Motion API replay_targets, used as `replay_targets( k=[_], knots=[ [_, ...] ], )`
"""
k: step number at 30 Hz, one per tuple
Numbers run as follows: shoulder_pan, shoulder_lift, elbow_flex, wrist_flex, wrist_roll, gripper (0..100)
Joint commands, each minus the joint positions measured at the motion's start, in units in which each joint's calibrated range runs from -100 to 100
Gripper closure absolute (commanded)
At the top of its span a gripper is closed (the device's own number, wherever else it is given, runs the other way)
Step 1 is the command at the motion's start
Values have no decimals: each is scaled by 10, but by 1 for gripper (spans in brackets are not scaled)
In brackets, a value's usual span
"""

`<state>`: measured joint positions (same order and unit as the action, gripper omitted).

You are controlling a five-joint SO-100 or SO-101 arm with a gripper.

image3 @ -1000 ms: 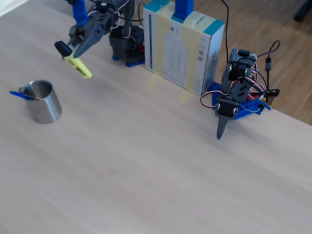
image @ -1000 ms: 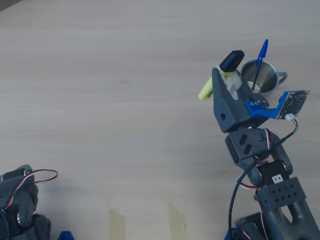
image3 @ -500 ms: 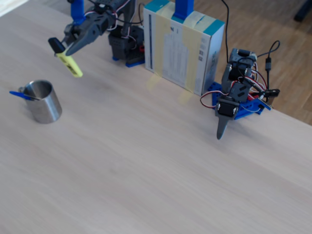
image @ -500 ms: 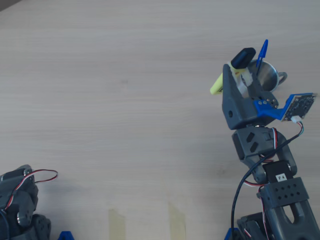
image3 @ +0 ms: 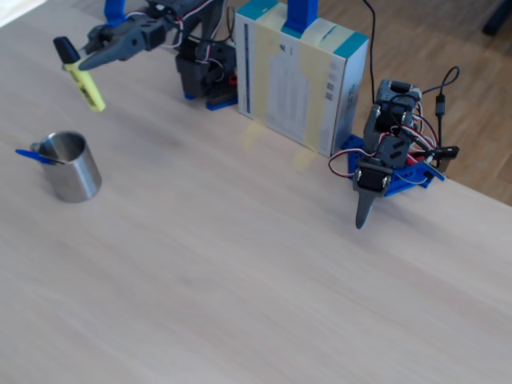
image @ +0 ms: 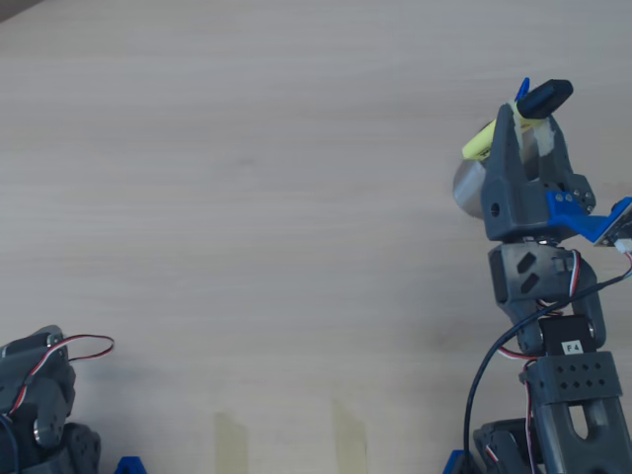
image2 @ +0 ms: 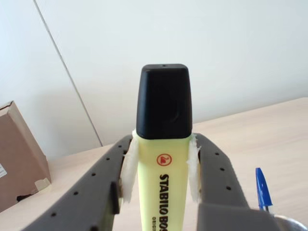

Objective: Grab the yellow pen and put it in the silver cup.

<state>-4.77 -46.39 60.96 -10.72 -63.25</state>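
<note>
Between the tool's (image2: 161,168) jaws: black-capped, dark-printed yellow pen (image2: 163,159).

arm stretched out above the table, gripper (image3: 80,58) raised, clamped on the yellow pen (image3: 86,86)

The silver cup (image3: 70,166) stands alone on bare wood, its mouth open except for a blue pen (image3: 34,156) leaning out over one side. The box (image3: 300,76) and a second, idle arm (image3: 388,160) stand well away from the cup.
</note>
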Motion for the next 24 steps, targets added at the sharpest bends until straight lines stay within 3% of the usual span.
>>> replay_targets(
  k=[1, 15, 24],
  knots=[
    [17, -8, -9, -19, 4, 86],
    [77, -12, -10, -22, 56, 86],
    [117, -8, 9, -77, 66, 86]
  ],
)
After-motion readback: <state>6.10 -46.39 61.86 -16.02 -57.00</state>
